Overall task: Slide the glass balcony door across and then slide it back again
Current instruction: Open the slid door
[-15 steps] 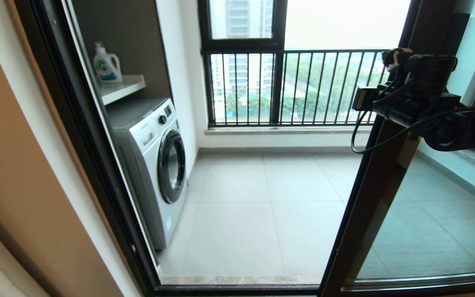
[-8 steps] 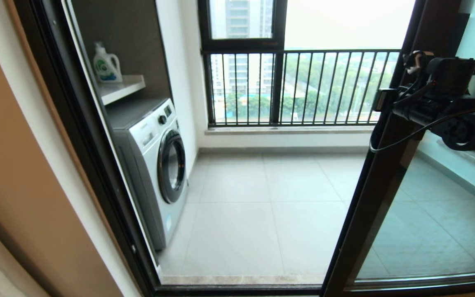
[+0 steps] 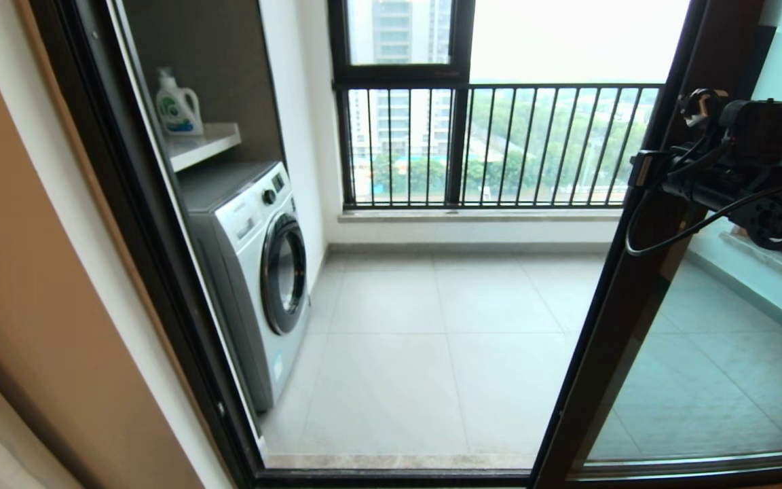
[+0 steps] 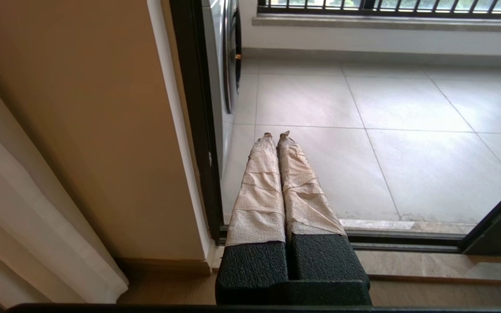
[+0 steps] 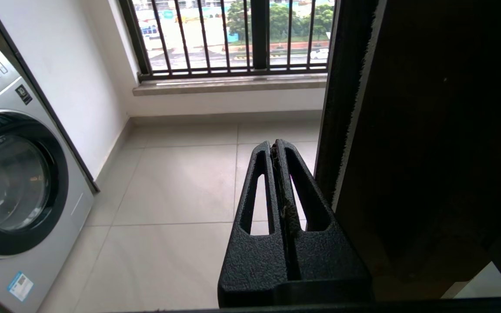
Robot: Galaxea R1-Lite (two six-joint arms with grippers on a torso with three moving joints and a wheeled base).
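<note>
The glass balcony door (image 3: 703,353) stands at the right of the doorway, its dark upright (image 3: 608,326) leaning across the head view; no handle shows. My right arm (image 3: 737,176) is raised against that upright. In the right wrist view my right gripper (image 5: 276,145) is shut and empty, its fingers lying right beside the door's dark edge (image 5: 407,130), on the side of the opening. My left gripper (image 4: 275,135) is shut, with tape-wrapped fingers, and hangs low by the left jamb, holding nothing.
A washing machine (image 3: 255,272) stands on the balcony's left under a shelf (image 3: 204,142) with a detergent bottle (image 3: 177,105). The barred window (image 3: 499,142) closes the far side. The left jamb (image 3: 140,238), the floor track (image 4: 407,239) and a curtain (image 4: 24,217) border the doorway.
The door's upright and my right arm have both shifted to the right, and the opening has grown wider. The shift was smaller in the last half second.
</note>
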